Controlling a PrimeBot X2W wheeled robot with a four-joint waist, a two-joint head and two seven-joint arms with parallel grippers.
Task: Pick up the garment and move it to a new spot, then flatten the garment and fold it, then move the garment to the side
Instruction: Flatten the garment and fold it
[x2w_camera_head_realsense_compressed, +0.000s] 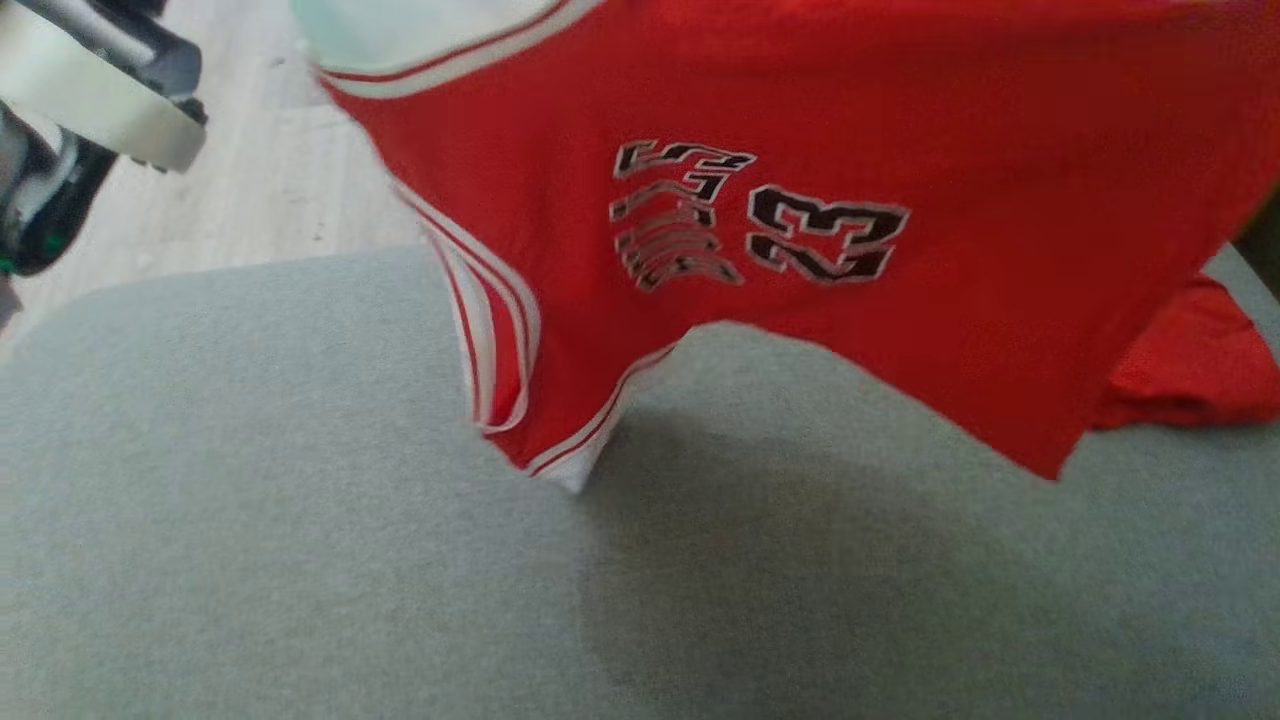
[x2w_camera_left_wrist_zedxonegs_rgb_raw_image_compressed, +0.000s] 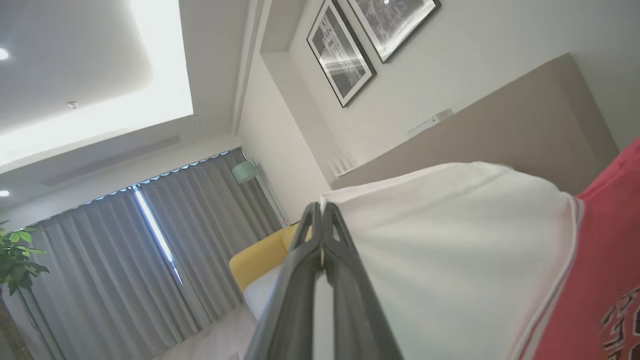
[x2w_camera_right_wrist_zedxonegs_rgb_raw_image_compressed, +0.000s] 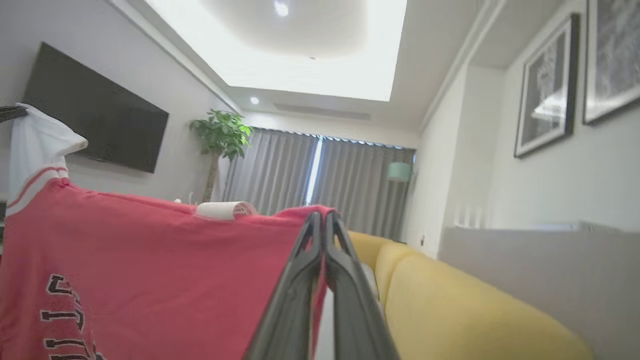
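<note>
Left gripper (x2w_camera_left_wrist_zedxonegs_rgb_raw_image_compressed: 320, 209): fingers pinched on the jersey's white edge.
Right gripper (x2w_camera_right_wrist_zedxonegs_rgb_raw_image_compressed: 323, 218): pinched on its red edge.
Jersey (x2w_camera_head_realsense_compressed: 800, 200): hangs spread over the surface, one red end lying on it at right.
Surface (x2w_camera_head_realsense_compressed: 250, 520): grey fabric.
Floor (x2w_camera_head_realsense_compressed: 270, 160): pale wood, beyond.
Room: yellow sofa (x2w_camera_right_wrist_zedxonegs_rgb_raw_image_compressed: 450, 300), grey curtains (x2w_camera_right_wrist_zedxonegs_rgb_raw_image_compressed: 295, 175), plant (x2w_camera_right_wrist_zedxonegs_rgb_raw_image_compressed: 222, 132), TV (x2w_camera_right_wrist_zedxonegs_rgb_raw_image_compressed: 95, 115), framed pictures (x2w_camera_right_wrist_zedxonegs_rgb_raw_image_compressed: 547, 85).

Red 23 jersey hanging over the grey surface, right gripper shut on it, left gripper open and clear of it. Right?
Not quite. The left gripper is shut on the jersey, pinching its white part, as the left wrist view shows. The rest stands: the red 23 jersey hangs over the grey surface, and the right gripper is shut on it.
</note>
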